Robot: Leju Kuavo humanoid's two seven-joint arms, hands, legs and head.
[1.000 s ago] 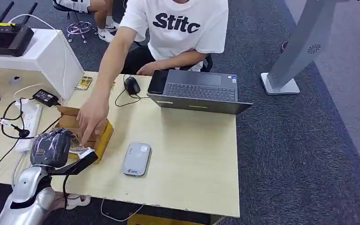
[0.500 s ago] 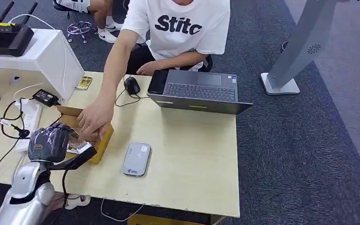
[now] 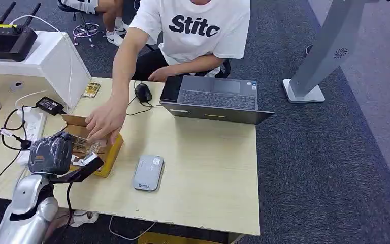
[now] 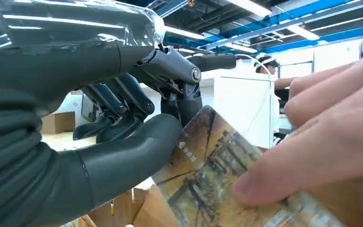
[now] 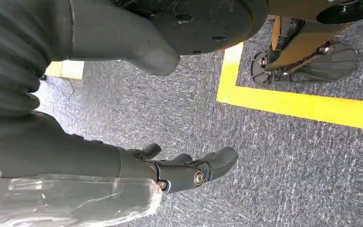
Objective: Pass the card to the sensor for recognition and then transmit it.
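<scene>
The robot's left hand point(image 3: 53, 155) hovers over the near left corner of the pale wooden desk point(image 3: 208, 168), right at the open cardboard box point(image 3: 89, 142) that sits there. From close behind that hand, the card point(image 4: 217, 175), printed with a brownish painted scene, lies against the tip of the thick grey thumb, while the darker fingers point(image 4: 123, 104) curl above and behind it. A person's hand point(image 3: 104, 119) reaches across the desk to the same box, and in the wrist view that person's fingertips press on the card's face. I cannot tell whether the robot's fingers actually grip the card or merely touch it; the thumb meets its edge, but the pinch itself is hidden.

The grey card reader point(image 3: 148, 173) lies flat on the desk just right of the box, apart from both the card and the hands. Further back an open laptop point(image 3: 216, 99) faces the seated person in the white T-shirt, with a black mouse point(image 3: 142, 93) beside it. A power strip point(image 3: 33, 129) with cables lies off to the left.

The right hand point(image 5: 189, 170) hangs beside the robot's body above grey carpet with a yellow floor line point(image 5: 302, 106); its fingers are loosely curved, apart, and hold nothing.
</scene>
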